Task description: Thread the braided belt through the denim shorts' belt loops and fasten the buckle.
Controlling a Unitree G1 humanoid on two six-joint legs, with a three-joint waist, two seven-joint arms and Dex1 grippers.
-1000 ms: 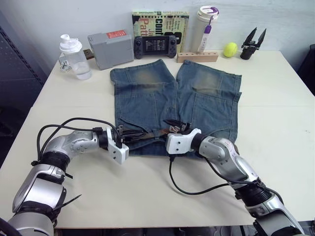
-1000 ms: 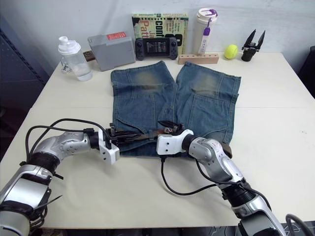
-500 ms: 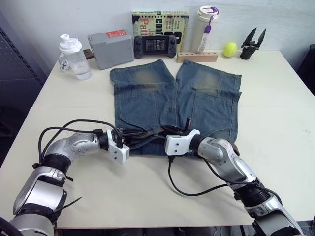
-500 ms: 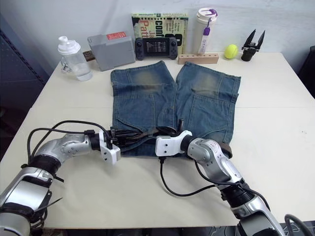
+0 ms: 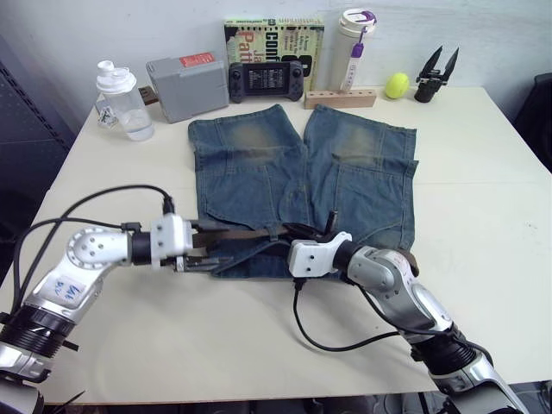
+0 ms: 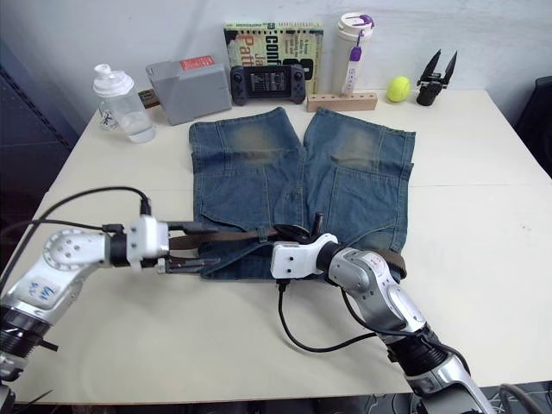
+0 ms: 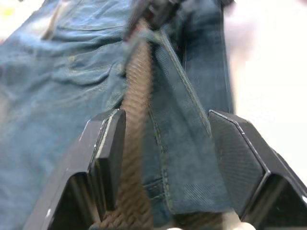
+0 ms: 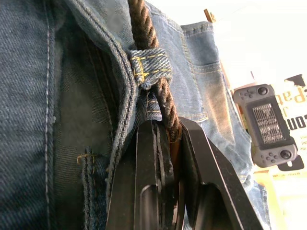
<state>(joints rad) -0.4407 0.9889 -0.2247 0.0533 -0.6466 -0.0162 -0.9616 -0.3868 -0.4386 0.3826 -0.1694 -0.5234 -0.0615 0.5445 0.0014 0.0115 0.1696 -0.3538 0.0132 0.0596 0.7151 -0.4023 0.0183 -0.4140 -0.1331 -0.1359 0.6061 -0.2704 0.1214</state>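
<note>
Right gripper (image 8: 165, 127) clamped on the braided belt (image 8: 144, 28) just short of a belt loop (image 8: 149, 64), strap already passing under that loop. Sits at the near waistband edge of the denim shorts (image 5: 345, 172), about mid-waist, much as a second ago.

Left gripper (image 5: 207, 246) changed most: arm swung outward to the robot's left, wrist straightened, fingers now pointing along the waistband toward the right gripper instead of curling in from the side. Jaws spread wide in the left wrist view, strap running between them close to one finger (image 7: 108, 143), not pinched. Waistband denim also lying between the fingers.

Belt now reads as a straighter, tauter line along the waistband between the two grippers. Whole head view also shifted a little, so small offsets of the far table (image 5: 483, 172) items not counted as motion.

Shorts flat, legs pointing away, waist toward the robot. Brown strap end showing near the right forearm; buckle not made out.

Judgement: threading mid-way, at least one loop done. Left side probably repositioned to take the strap and draw it on. Fastening not yet reachable.
</note>
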